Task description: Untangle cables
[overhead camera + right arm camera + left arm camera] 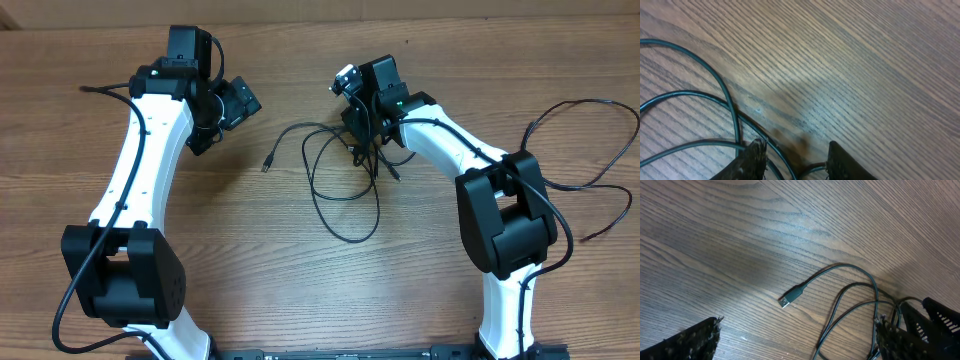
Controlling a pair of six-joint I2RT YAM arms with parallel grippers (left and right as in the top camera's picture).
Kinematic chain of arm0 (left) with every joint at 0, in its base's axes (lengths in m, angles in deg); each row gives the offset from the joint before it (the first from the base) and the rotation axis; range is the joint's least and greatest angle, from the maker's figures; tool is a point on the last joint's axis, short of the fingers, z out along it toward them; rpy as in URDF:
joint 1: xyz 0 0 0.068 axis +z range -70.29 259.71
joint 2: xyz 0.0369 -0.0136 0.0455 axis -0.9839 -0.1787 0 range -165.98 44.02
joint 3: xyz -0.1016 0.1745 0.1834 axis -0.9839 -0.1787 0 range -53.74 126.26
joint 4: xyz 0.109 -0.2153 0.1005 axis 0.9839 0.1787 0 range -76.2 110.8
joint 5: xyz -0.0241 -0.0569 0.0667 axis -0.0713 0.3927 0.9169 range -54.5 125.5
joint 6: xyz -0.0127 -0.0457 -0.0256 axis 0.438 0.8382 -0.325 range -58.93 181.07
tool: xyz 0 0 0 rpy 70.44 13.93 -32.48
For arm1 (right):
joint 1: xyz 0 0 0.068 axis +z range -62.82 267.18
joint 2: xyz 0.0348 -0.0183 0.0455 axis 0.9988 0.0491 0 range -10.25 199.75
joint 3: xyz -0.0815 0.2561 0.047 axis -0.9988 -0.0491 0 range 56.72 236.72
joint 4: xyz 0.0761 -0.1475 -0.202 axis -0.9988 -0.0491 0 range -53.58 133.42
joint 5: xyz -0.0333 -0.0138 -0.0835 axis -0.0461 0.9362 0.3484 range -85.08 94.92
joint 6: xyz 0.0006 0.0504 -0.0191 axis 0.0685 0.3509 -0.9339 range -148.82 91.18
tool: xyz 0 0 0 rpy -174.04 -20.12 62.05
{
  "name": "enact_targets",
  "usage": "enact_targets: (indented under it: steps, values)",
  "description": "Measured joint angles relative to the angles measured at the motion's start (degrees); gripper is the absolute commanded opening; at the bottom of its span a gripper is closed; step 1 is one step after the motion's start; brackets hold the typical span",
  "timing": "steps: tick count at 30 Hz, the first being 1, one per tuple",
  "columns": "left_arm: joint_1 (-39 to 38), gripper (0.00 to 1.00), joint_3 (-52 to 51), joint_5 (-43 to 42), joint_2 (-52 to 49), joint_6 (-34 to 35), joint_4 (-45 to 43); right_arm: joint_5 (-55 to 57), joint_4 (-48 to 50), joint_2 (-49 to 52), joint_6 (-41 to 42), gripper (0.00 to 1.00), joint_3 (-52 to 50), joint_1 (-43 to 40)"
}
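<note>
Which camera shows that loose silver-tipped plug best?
The left wrist view: the plug lies close and sharp on the table. Overhead, it is a tiny speck. The right wrist view shows only cable loops.

black cables [687, 92], gripper [796, 146] parted over one

Two-arm pose, referred to the cables [350, 239]. Left arm [140, 170]: the white link rises from its base and ends in a bent wrist on the far left of the cables. Left gripper [232, 104] points toward the cables but stays well apart from them. In the left wrist view the left gripper [799, 325] has its jaws spread wide, one finger at each lower corner. Right arm [450, 150]: it reaches in from the right of the cables, wrist turned down. Right gripper [362, 140] stands directly over the cables. In the right wrist view the right gripper [796, 147] has its jaws partly parted, the fingertips [756, 150] low among the cables.
</note>
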Motion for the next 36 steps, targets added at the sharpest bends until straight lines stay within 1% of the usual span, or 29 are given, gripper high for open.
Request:
enact_targets:
  steps: [6, 15, 17, 20, 23, 25, 31, 33, 35, 36]
  values:
    - [0.0, 0.99, 0.0, 0.0, 0.0, 0.0, 0.0, 0.0, -0.5, 0.1, -0.2, 0.39, 0.0, -1.0]
    - [0.0, 0.99, 0.0, 0.0, 0.0, 0.0, 0.0, -1.0, -6.1, 3.0, -0.2, 0.40, 0.0, -1.6]
    - [0.0, 1.00, 0.0, 0.0, 0.0, 0.0, 0.0, -1.3, -7.0, 3.0, -0.2, 0.43, 0.1, -1.7]
    - [0.0, 1.00, 0.0, 0.0, 0.0, 0.0, 0.0, -1.5, -7.3, 3.0, -0.2, 0.43, 0.2, -1.7]
    - [0.0, 1.00, 0.0, 0.0, 0.0, 0.0, 0.0, -1.5, -7.4, 3.0, -0.2, 0.47, 0.2, -1.6]
    - [0.0, 1.00, 0.0, 0.0, 0.0, 0.0, 0.0, -1.6, -7.3, 3.0, -0.2, 0.48, 0.2, -1.6]
    - [0.0, 1.00, 0.0, 0.0, 0.0, 0.0, 0.0, -1.6, -4.5, 3.1, -0.2, 0.52, 0.2, -1.6]
    - [0.0, 1.00, 0.0, 0.0, 0.0, 0.0, 0.0, -1.7, -5.4, 3.1, -0.1, 0.56, 0.6, -1.6]
    - [0.0, 0.99, 0.0, 0.0, 0.0, 0.0, 0.0, -2.0, -6.2, 3.1, -0.2, 0.62, 0.9, -1.6]
    - [0.0, 1.00, 0.0, 0.0, 0.0, 0.0, 0.0, -2.2, -6.4, 3.1, -0.1, 0.64, 1.2, -1.6]
